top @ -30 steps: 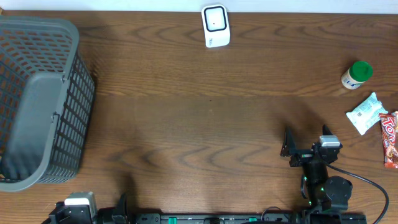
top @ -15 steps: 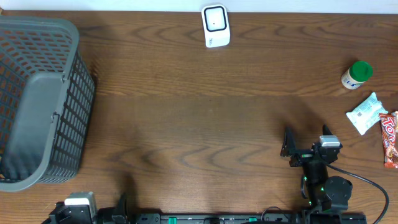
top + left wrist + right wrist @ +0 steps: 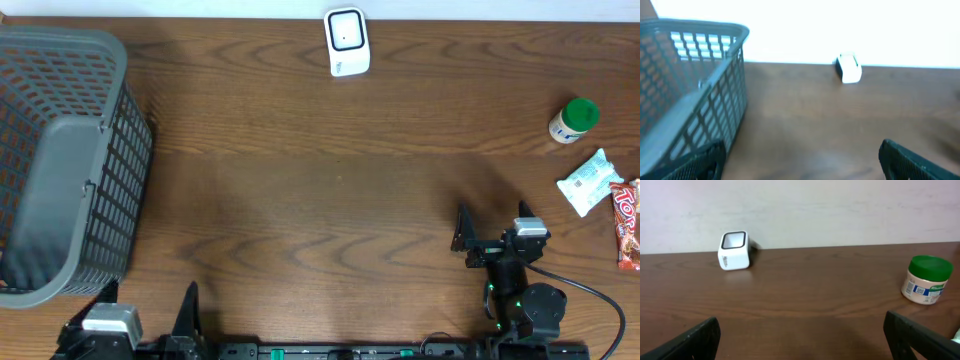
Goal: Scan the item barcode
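The white barcode scanner (image 3: 347, 42) stands at the table's far edge, also seen in the left wrist view as the scanner (image 3: 849, 67) and in the right wrist view as the scanner (image 3: 734, 250). Three items lie at the right edge: a green-lidded jar (image 3: 574, 120), a white packet (image 3: 590, 182) and a red candy bar (image 3: 627, 225). The jar (image 3: 924, 279) shows its barcode label. My right gripper (image 3: 492, 225) is open and empty, left of and nearer than the items. My left gripper (image 3: 148, 300) is open and empty at the near left.
A large grey plastic basket (image 3: 60, 160) fills the left side of the table; the basket (image 3: 695, 85) stands close to my left gripper's left finger. Bare brown wood lies between the grippers and the scanner.
The left gripper has shifted slightly left and forward from the table's near edge; its view is blurred. The right arm and all items have not moved.
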